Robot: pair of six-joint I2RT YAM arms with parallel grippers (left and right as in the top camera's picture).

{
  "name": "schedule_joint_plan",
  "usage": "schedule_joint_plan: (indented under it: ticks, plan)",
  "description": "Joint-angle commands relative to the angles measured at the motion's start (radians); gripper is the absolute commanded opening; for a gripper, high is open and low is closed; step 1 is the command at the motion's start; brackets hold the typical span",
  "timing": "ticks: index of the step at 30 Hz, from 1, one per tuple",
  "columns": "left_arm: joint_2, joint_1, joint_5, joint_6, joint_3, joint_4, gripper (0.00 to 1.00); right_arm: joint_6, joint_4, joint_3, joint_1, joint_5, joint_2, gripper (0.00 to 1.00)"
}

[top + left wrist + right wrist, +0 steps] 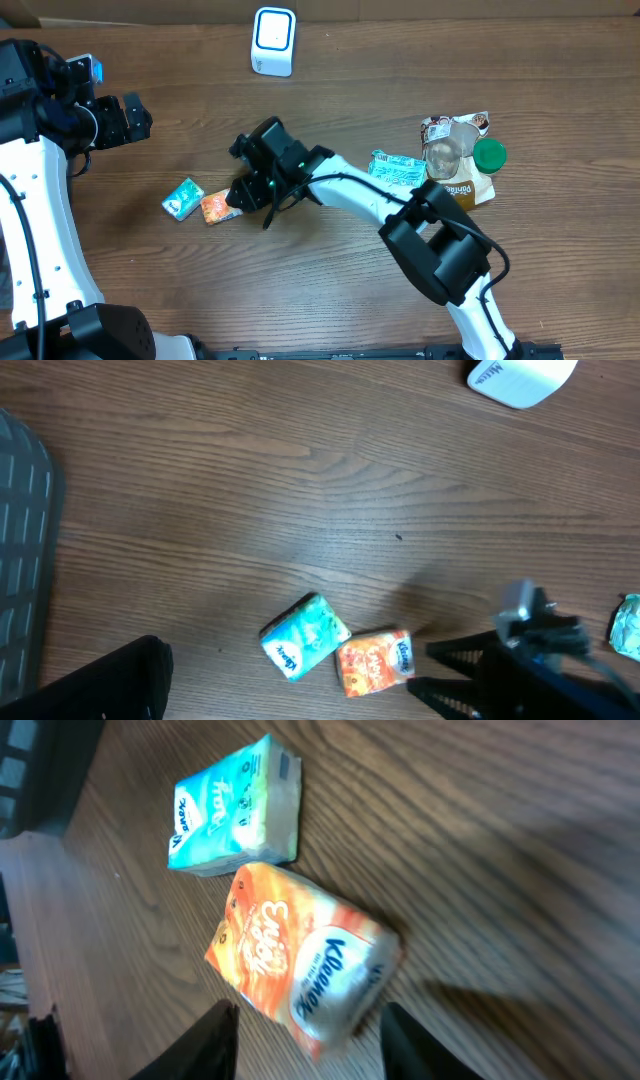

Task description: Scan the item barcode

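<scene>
Reaching leftward across the bench [350,70], stretched out low: right arm, its tool [240,196] straddling one end of the orange tissue pack [215,207]. Fingers [215,1040] are apart with a gap showing on one side, not clamped. Pack lies flat, left of bench centre, just beside a teal tissue pack [182,198].

Left arm sits by the left edge, its tool [138,120] released and spread wide.

White scanner [273,40] stands at the far edge.

Bunched toward the right edge: teal packet [397,168], clear cup [443,157], green lid [489,155], brown pouch [472,187].
</scene>
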Motion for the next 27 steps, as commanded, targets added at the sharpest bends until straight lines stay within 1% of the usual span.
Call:
schedule_joint_plan:
  ticks: [1,7,8,10,16,20,23,27]
  plan:
    - [-0.008,-0.001,0.005,0.027,-0.001,0.003,1.0,-0.009,0.024,0.003,0.018,0.069,0.036,0.36]
    - [-0.008,-0.001,0.005,0.027,-0.001,0.003,1.0,0.048,0.059,0.003,0.029,0.118,0.049,0.18]
    - [-0.008,-0.001,0.005,0.027,-0.001,0.003,1.0,0.059,0.059,0.003,0.029,0.119,0.05,0.14]
    - [-0.008,-0.001,0.005,0.027,-0.001,0.003,1.0,0.069,0.053,0.003,0.029,0.118,0.05,0.04]
    - [-0.008,-0.001,0.005,0.027,-0.001,0.003,1.0,0.089,0.007,0.011,0.02,0.119,0.035,0.04]
    - [-0.008,-0.001,0.005,0.027,-0.001,0.003,1.0,0.112,-0.069,0.027,-0.026,0.137,-0.04,0.04]
    - [-0.008,-0.001,0.005,0.027,-0.001,0.003,1.0,0.206,-0.156,0.027,-0.069,0.191,-0.113,0.04]
    - [-0.008,-0.001,0.005,0.027,-0.001,0.003,1.0,0.325,-0.309,0.027,-0.122,0.188,-0.174,0.04]
